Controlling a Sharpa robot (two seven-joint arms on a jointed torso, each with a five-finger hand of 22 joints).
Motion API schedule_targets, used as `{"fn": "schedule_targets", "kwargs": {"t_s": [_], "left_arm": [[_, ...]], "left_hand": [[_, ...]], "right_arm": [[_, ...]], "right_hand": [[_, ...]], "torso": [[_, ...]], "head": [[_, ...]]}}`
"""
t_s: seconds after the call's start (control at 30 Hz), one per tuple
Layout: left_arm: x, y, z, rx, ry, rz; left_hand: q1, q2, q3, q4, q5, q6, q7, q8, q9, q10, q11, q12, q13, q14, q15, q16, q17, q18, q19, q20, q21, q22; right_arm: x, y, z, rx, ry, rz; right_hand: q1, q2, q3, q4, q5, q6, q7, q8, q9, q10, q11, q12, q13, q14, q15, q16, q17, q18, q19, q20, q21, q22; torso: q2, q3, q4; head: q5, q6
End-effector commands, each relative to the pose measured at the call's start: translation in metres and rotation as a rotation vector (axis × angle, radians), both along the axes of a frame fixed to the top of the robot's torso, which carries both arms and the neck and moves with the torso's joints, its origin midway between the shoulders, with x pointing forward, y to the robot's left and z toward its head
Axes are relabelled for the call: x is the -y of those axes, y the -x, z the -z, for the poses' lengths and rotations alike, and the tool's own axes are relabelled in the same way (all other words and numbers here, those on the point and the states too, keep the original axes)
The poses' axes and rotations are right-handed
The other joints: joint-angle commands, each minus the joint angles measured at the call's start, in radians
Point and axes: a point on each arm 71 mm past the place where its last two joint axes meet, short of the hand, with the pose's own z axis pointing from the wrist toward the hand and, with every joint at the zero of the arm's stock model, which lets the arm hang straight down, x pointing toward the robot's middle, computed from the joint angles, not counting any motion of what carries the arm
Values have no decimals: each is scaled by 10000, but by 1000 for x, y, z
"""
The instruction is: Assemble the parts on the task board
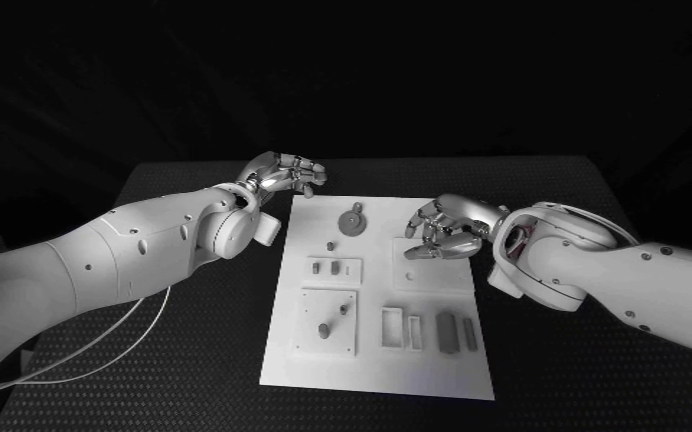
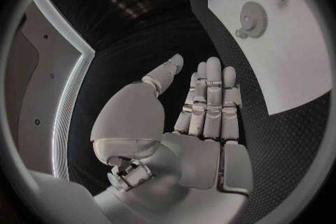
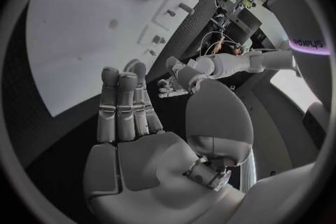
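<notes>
My right hand, fingers apart and empty, hovers right of the gear at frame center; my left hand, likewise empty, sits upper left, slightly closer.

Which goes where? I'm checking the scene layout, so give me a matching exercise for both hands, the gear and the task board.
Things:
1. left hand
2. right hand
3. gear
4. task board

Places or states:
A. lies on the board's far part
B. white plate at the table's middle
C. empty, beyond the board's far left corner
D. empty, above the board's right side

Pairs: 1-C, 2-D, 3-A, 4-B
</notes>
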Motion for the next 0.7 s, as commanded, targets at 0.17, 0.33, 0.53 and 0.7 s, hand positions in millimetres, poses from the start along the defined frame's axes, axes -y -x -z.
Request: {"fn": "schedule_targets", "kwargs": {"t_s": [0.17,0.33,0.53,0.7], "left_arm": [[5,2,5,-100,159,201],[4,2,6,-116,158,198],[2,4,10,-188,161,184],[1,7,12,-250,157,210]], "left_hand": [[-111,37,-65,-8,-23,-71,-10,-5,-12,-69,-11,-35,-13,28,52,-45,15,122,95,-3,-55,17],[-116,41,-67,-5,-23,-72,-10,-5,-12,-69,-11,-35,-13,29,52,-46,18,122,96,-3,-56,19],[-120,42,-70,-4,-24,-73,-10,-4,-12,-68,-12,-33,-12,30,51,-48,22,122,97,-3,-57,21],[-127,43,-74,-2,-24,-74,-10,-3,-13,-67,-12,-32,-12,31,51,-49,25,121,97,-3,-58,24]], "right_arm": [[30,16,34,-3897,839,1130],[48,29,47,-4928,1664,1524],[54,43,52,-5368,2085,1573],[55,49,52,-5313,2390,1644]], "right_hand": [[-493,211,-437,258,28,229,-93,78,120,-93,-152,1658,1230,148,-117,1028,456,216,134,-144,585,245],[-904,598,-521,590,19,658,-294,234,224,132,-358,3105,2301,378,-309,1909,960,216,490,-417,1074,231],[-1157,763,-435,667,23,1004,-436,306,300,301,-499,3900,2912,514,-452,2356,1179,216,665,-597,1491,210],[-1344,828,-384,696,21,1145,-482,316,329,401,-541,4104,3078,685,-488,2650,1338,216,714,-630,1640,191]], "torso": [[-122,16,-96],[-182,13,-126],[-208,22,-151],[-202,11,-147]], "head": [[-217,-110],[-291,-170],[-348,-254],[-386,-296]]}}
